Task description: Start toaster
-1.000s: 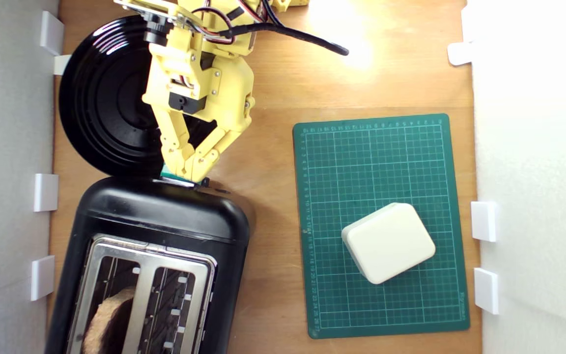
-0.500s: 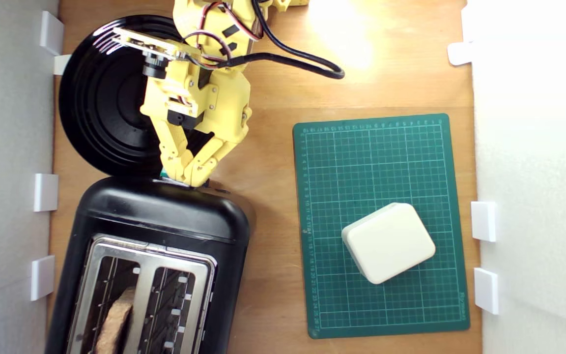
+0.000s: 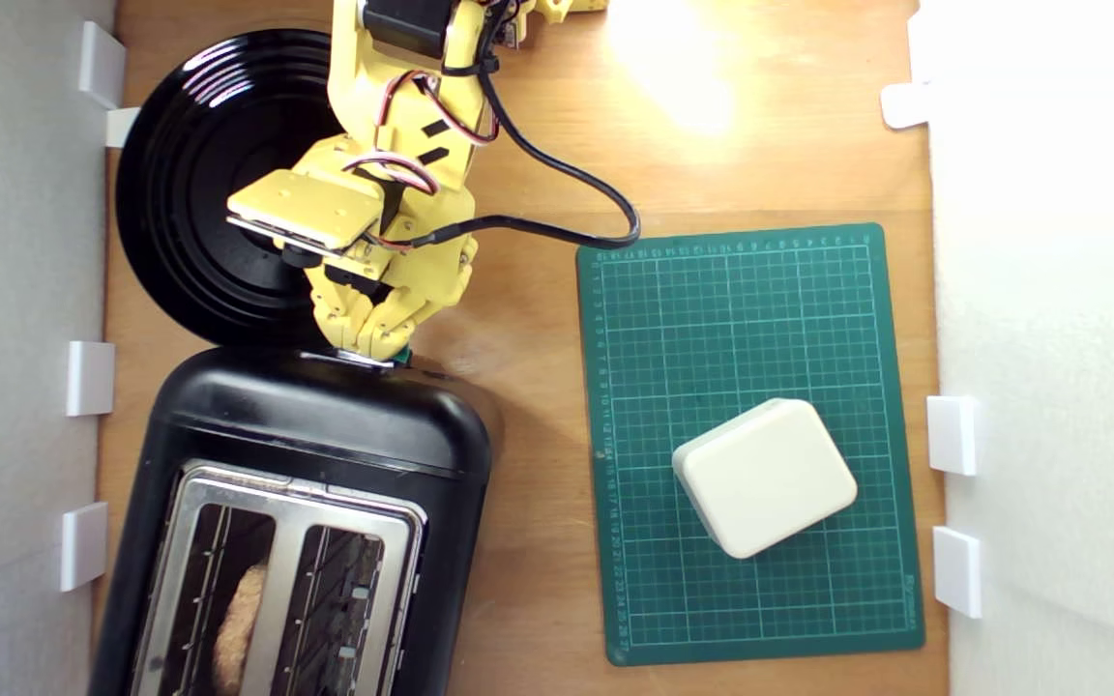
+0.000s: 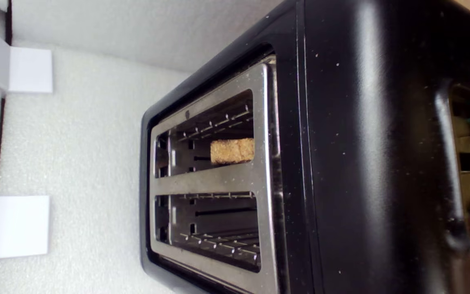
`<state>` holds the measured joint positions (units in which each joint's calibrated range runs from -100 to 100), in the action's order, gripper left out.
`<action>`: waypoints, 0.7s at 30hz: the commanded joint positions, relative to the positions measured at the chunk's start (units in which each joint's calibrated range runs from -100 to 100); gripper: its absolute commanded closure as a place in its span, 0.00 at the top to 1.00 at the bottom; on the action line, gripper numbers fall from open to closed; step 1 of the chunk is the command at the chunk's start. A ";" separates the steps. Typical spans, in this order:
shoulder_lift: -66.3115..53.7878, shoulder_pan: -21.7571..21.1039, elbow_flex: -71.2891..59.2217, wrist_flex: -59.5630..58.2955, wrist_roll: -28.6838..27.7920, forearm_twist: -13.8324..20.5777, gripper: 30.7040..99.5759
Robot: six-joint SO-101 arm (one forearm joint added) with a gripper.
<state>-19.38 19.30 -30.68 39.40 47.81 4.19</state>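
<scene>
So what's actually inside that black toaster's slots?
One slot of the toaster holds a brown slice of bread, sunk low between the wire guides. The other slot looks empty. How deep the slice reaches is hidden by the slot walls.

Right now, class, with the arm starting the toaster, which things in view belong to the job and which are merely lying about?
Belong to the job:
toaster
teal lever
bread slice in one slot
hand

Lying about:
black plate
green cutting mat
cream box
</scene>
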 commanded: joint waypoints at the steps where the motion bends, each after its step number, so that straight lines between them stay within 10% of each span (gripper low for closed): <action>1: 2.06 1.18 2.19 0.55 -0.23 0.69 0.01; 21: 13.80 0.39 -0.72 0.55 -5.16 2.85 0.01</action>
<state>-8.96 19.20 -29.94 39.40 43.50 6.40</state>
